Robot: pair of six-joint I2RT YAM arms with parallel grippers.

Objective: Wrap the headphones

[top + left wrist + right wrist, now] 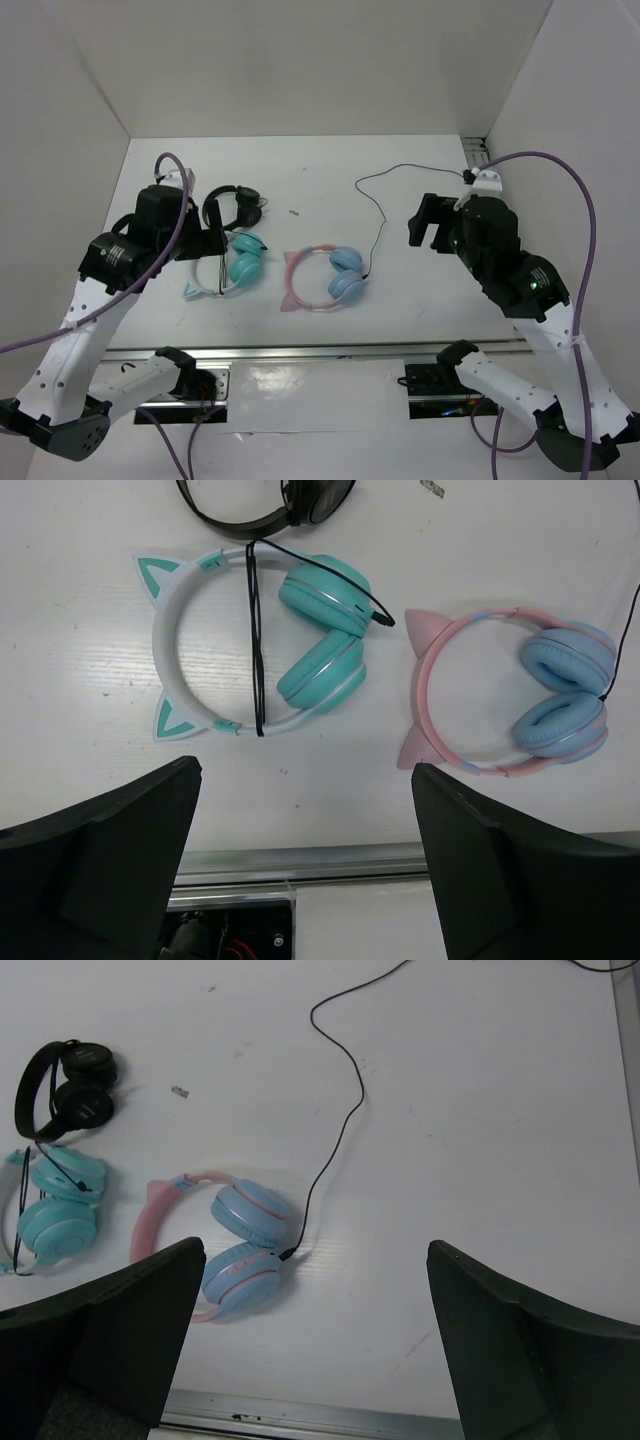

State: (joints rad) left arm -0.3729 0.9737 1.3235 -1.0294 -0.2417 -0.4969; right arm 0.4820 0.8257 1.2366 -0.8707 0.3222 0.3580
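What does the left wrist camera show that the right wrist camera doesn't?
Only the left wrist view shows the teal pair whole, a black cord wound across its whitish headband. Only the right wrist view shows most of the long cable trailing from the headphones across the table, plus the whole black pair. Both show the headphones lying flat, untouched, between open fingers: the left gripper in one, the right gripper in the other.

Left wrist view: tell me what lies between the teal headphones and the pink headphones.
Bare table, except the plug end of the black cable wound on the teal pair, poking toward the pink headphones. The left wrist view shows it.
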